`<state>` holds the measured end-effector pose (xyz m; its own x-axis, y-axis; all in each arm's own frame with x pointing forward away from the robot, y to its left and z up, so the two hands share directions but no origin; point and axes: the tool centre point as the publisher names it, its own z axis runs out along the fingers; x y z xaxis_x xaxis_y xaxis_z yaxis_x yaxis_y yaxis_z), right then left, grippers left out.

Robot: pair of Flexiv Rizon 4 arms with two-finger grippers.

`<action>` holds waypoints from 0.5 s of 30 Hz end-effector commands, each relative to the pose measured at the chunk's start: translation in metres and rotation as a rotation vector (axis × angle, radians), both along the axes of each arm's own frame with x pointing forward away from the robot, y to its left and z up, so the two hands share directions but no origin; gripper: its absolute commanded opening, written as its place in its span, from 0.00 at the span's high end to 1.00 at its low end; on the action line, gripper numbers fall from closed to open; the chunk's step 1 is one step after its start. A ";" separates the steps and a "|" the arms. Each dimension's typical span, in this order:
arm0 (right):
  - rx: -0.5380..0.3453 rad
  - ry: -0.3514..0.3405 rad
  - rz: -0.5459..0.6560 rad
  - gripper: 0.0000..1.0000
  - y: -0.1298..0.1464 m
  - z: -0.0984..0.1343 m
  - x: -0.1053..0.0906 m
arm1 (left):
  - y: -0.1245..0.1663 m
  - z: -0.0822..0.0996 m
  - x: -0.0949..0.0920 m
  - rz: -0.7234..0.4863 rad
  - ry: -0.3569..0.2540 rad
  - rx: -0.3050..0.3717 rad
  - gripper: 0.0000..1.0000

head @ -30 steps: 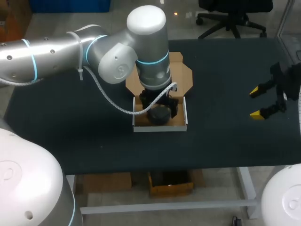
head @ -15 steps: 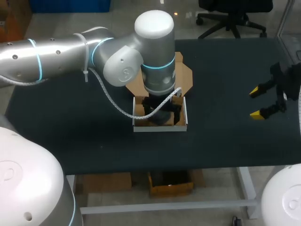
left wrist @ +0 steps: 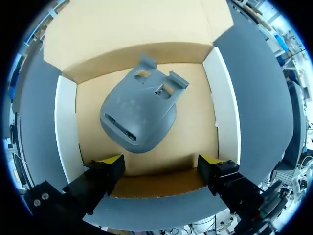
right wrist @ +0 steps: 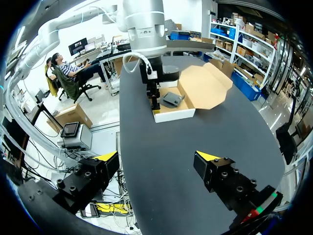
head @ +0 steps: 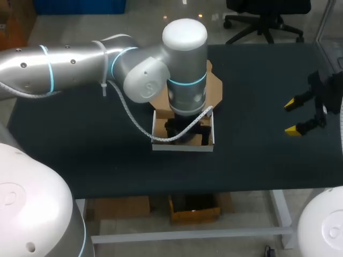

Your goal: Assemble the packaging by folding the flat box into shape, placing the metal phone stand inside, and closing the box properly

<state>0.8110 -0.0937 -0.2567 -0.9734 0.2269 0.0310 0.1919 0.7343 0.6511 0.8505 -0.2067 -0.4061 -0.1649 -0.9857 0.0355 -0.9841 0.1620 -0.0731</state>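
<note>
Inside the folded box (left wrist: 66, 132), the phone stand (left wrist: 139, 115) lies flat and ungripped, left gripper (left wrist: 160, 160) spread open above it, right gripper (right wrist: 156, 156) open and well apart; likely only closing the lid (left wrist: 132, 24) remains.

We find no text, label or number we can read. The small marks on the grey phone stand (left wrist: 139, 115), lying in the cardboard box (left wrist: 221, 107), are too faint to make out.
</note>
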 end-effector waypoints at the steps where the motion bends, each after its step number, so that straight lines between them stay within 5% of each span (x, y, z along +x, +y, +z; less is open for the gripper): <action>1: 0.000 0.001 0.001 0.00 0.000 0.001 0.000 | -0.004 0.003 -0.012 0.009 -0.013 0.016 0.00; 15: 0.000 0.001 0.001 0.00 0.000 0.001 0.000 | -0.005 -0.006 -0.041 0.072 0.009 0.029 0.00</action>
<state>0.8110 -0.0937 -0.2567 -0.9734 0.2269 0.0310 0.1919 0.7343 0.6511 0.8133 -0.2100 -0.4099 -0.0974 -0.9952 0.0108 -0.9937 0.0966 -0.0576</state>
